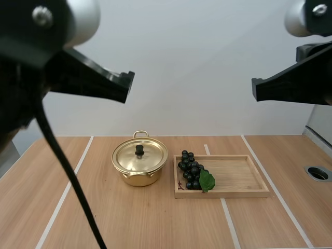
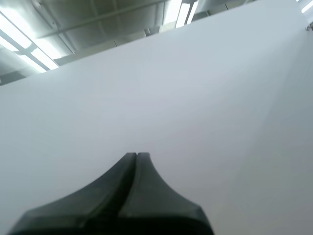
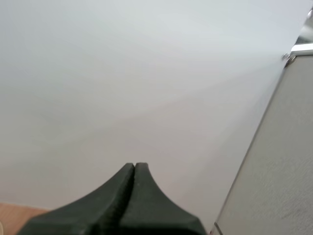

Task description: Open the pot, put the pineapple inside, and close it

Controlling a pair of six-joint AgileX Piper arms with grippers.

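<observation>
**Both grippers closed on nothing, pot lidded**

The left gripper is held up off the table, its fingers pressed together. The golden pot stands with its lid on. Just right of it, a bunch of dark grapes lies at the left end of the wooden tray. The right gripper is likewise pressed together.

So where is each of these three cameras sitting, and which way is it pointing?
High view: behind and above the arm bases, looking forward and down at the table, the pot and the grapes on the wooden tray; left arm and right arm jut in overhead.
Left wrist view: rides the left arm, tilted up at a white wall; its shut left pincer shows.
Right wrist view: rides the right arm, facing that wall; its shut right pincer shows.
Shared: both wrist views see that wall.
</observation>
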